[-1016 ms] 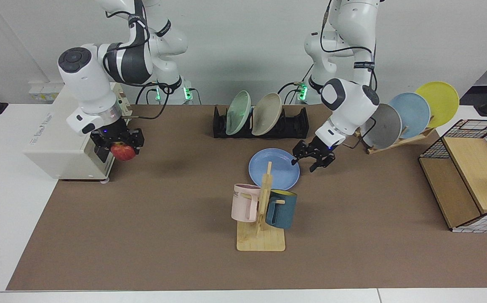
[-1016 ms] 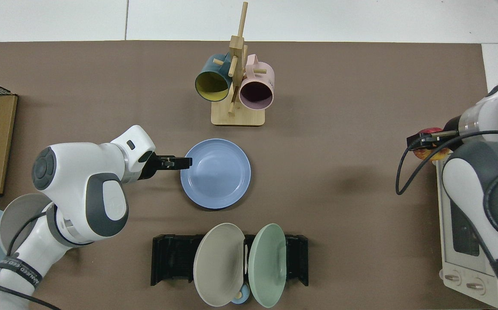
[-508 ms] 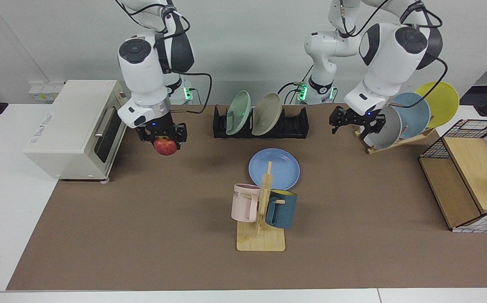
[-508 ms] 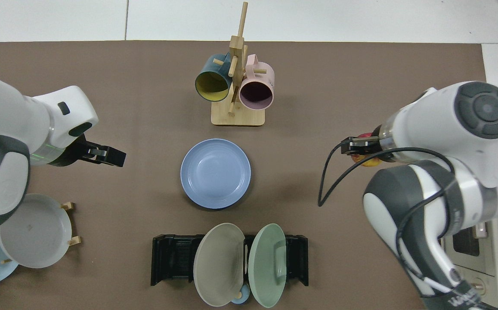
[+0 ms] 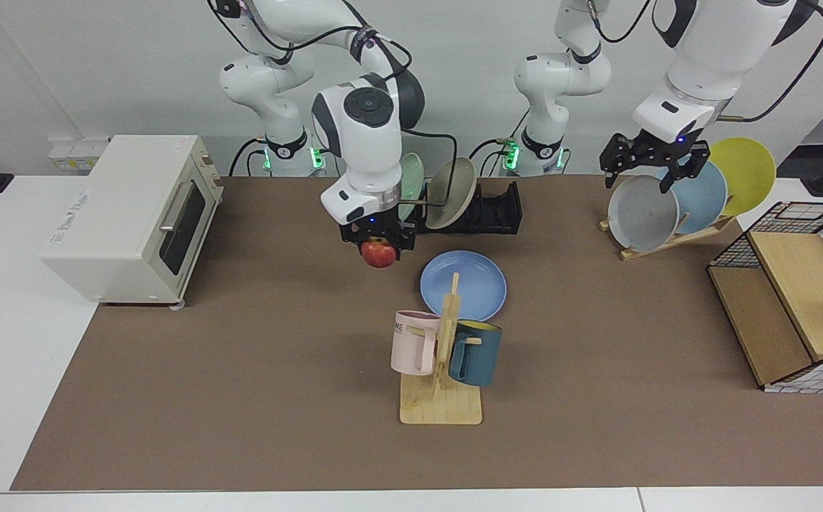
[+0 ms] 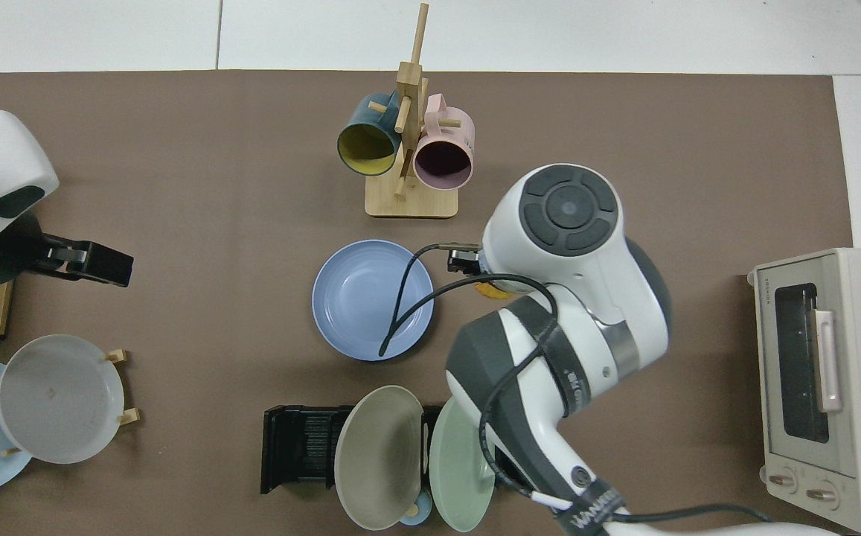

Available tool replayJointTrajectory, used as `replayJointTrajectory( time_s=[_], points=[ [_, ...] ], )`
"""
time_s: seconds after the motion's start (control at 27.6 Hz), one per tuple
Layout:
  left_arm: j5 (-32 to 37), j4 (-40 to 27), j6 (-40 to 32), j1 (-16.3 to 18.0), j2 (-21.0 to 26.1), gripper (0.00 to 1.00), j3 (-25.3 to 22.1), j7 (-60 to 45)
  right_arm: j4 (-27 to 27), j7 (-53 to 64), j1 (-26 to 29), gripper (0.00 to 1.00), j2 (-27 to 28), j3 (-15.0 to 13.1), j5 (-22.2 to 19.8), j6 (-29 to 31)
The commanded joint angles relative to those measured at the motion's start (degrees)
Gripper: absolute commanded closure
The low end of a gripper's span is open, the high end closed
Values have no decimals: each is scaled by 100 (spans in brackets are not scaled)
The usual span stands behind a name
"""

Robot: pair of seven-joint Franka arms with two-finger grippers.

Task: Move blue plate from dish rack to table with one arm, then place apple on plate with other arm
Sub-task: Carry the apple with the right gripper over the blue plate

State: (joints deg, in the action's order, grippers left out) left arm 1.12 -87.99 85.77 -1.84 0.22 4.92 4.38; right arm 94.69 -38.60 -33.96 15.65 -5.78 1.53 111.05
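The blue plate (image 5: 471, 288) (image 6: 359, 305) lies flat on the brown table (image 5: 240, 370), in front of the black dish rack (image 5: 500, 206) (image 6: 296, 447). My right gripper (image 5: 378, 243) hangs above the table just beside the plate's edge, shut on the red apple (image 5: 379, 256). In the top view the right arm covers its gripper, and only an orange sliver of the apple (image 6: 487, 289) shows beside the plate. My left gripper (image 5: 653, 165) (image 6: 95, 263) is open and holds nothing, raised over the wooden plate rack, far from the plate.
A green plate (image 5: 404, 185) and a beige plate (image 5: 452, 183) stand in the dish rack. A mug stand (image 5: 443, 355) stands just before the blue plate. A toaster oven (image 5: 126, 217), a wooden rack with three plates (image 5: 667, 213) and a wire basket (image 5: 795, 291) flank the table.
The right arm carried the apple from beside the oven across to the blue plate's edge. The left gripper drew back from the plate and rose above the wooden plate rack.
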Motion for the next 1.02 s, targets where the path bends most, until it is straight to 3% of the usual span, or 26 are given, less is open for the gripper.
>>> replayJointTrajectory(
  time_s=[0.0, 0.25, 0.4, 0.73, 0.76, 0.8, 0.83, 0.87, 0.98],
  points=[
    [91, 194, -210, -27, 32, 0, -9, -43, -952, -472, -348, 100, 956, -55, 181, -40],
    [73, 150, -210, 17, -118, 0, -88, -43, -1523, -1114, -691, 100, 1765, -46, 224, 285],
    [38, 159, -157, 87, -145, 0, -88, -17, -1497, -1325, -946, 100, 2029, -37, 303, 698],
    [20, 142, -306, 96, -241, 0, -115, -60, -1462, -1580, -1218, 100, 2381, -37, 400, 988],
    [20, 141, -359, 96, -241, 0, -123, -60, -1462, -1589, -1219, 87, 2390, -37, 461, 989],
    [20, 141, -411, 96, -250, 0, -123, -60, -1462, -1589, -1210, 60, 2390, -37, 497, 962],
    [20, 150, -464, 96, -267, 0, -132, -60, -1471, -1589, -1210, 18, 2390, -46, 506, 901],
    [20, 150, -499, 96, -294, 0, -132, -60, -1471, -1589, -1218, 0, 2364, -46, 488, 883],
    [20, 150, -613, 105, -347, 0, -132, -69, -1497, -1563, -1149, 0, 2224, -55, 506, 717]
  ],
)
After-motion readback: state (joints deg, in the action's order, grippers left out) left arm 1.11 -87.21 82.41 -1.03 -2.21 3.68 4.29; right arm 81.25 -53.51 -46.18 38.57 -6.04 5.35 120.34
